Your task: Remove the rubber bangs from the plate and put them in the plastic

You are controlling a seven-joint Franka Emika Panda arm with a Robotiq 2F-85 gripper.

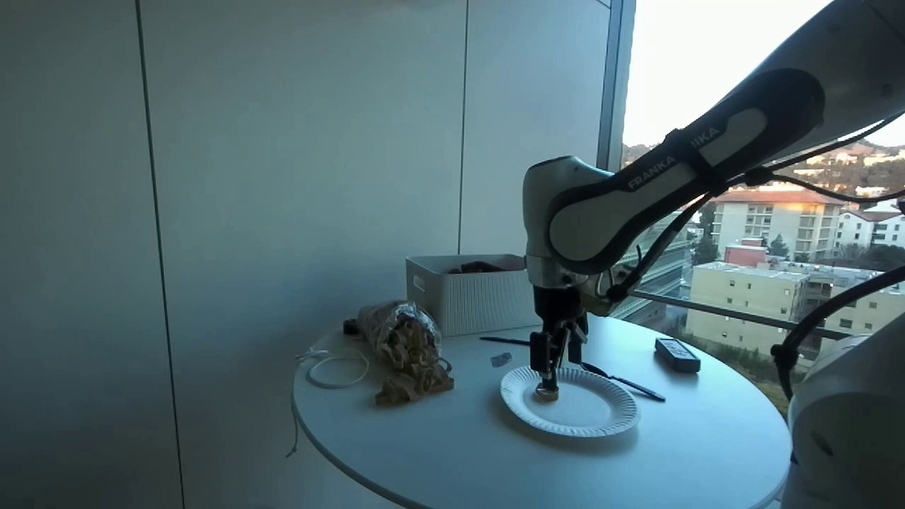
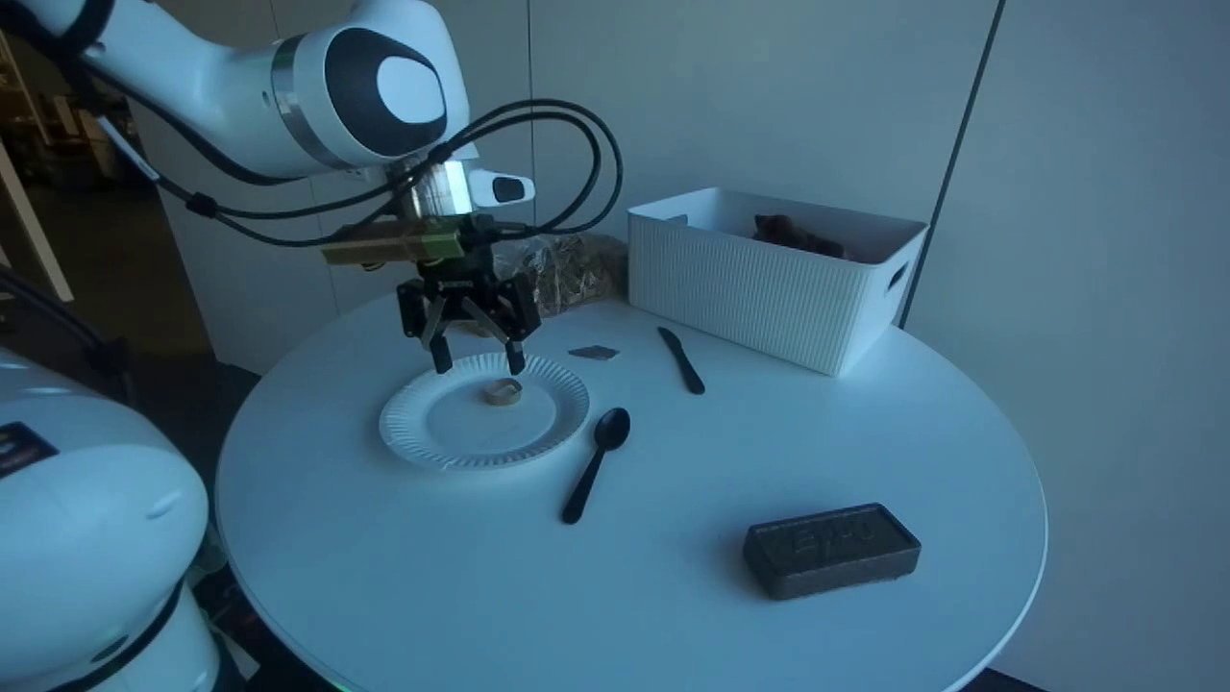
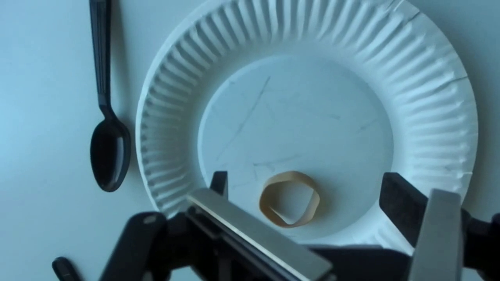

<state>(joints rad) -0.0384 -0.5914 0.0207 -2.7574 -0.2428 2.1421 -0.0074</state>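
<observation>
A tan rubber band lies as a loose ring on the white paper plate. The band and plate also show in the other exterior view. My gripper is open above the plate, with nothing between its fingers. In the wrist view, the band lies between the open fingertips of the gripper, nearer the left finger and apart from both. A clear plastic bag lies on its side, tan rubber bands spilling from its mouth. The bag is partly hidden behind the gripper in an exterior view.
A white ribbed basket with a dark item stands at the table's back. A black spoon lies beside the plate, a black knife farther back. A dark block, a clear scrap and a white cord lie on the table.
</observation>
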